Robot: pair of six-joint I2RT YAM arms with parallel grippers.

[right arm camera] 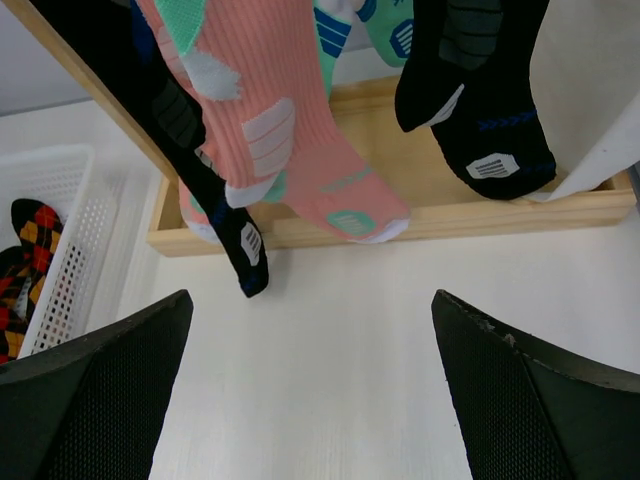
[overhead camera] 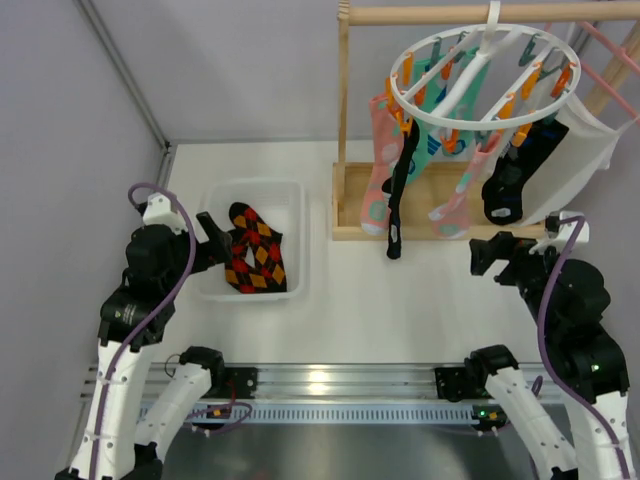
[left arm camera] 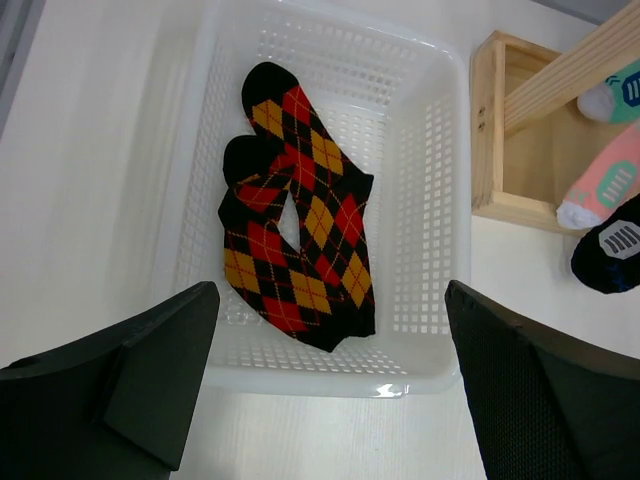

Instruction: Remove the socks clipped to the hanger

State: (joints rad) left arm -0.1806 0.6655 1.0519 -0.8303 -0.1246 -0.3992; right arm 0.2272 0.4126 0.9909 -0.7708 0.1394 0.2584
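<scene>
Socks (overhead camera: 381,168) dangle below the hanger (overhead camera: 470,122) ring; left hand (left arm camera: 330,292) and right hand (right arm camera: 312,297) gape wide, empty.

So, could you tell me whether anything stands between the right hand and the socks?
Nothing visible does: the open right hand faces the hanging socks across open tabletop; the wooden stand's base lies below them.

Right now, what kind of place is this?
Probably a lab test bench staged for laundry: plain grey walls around a white table, a peg hanger of socks on a wooden stand, and a white basket holding two argyle socks.
</scene>
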